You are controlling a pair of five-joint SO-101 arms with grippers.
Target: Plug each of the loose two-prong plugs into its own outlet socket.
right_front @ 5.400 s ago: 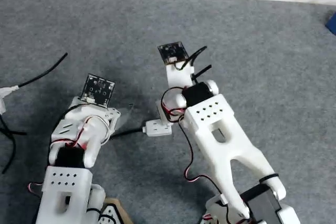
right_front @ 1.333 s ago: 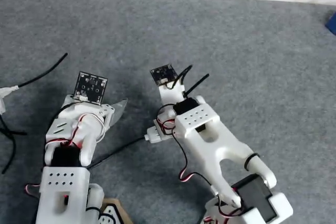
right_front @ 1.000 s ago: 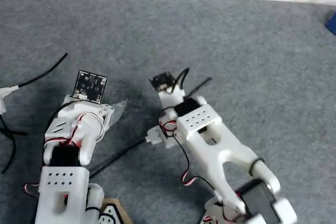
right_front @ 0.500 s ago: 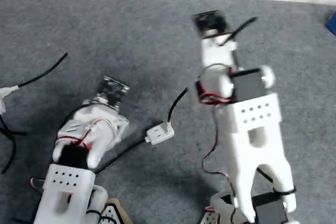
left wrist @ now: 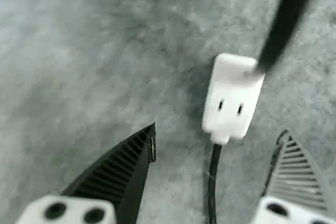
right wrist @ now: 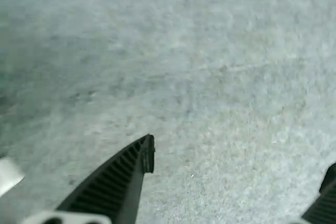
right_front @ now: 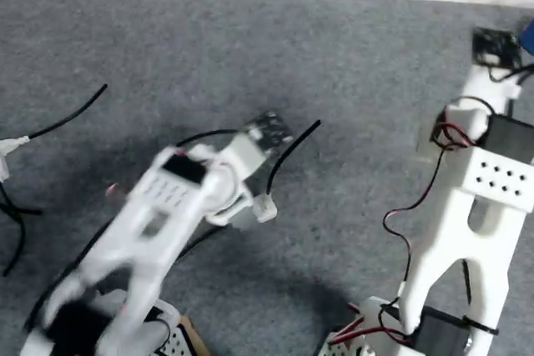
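A: Where is the outlet socket lying?

B: It is lying flat on the grey surface, near the middle, with its two slots facing up. The left gripper is hovering right over it, its jaws standing wide apart. The white block is showing in the gap between them, gripped by neither.

A: Any cords?

B: A black cord is meeting one end of the block (whether a plug is sitting in there, I cannot tell). A second cord is running out of the opposite end, between the fingers. Another black cable is lying at the left side, well apart from the socket.

A: And the other arm?

B: The right arm is standing well apart, over at the right side. The right gripper is hanging above the grey surface, jaws spread and gripping nothing.
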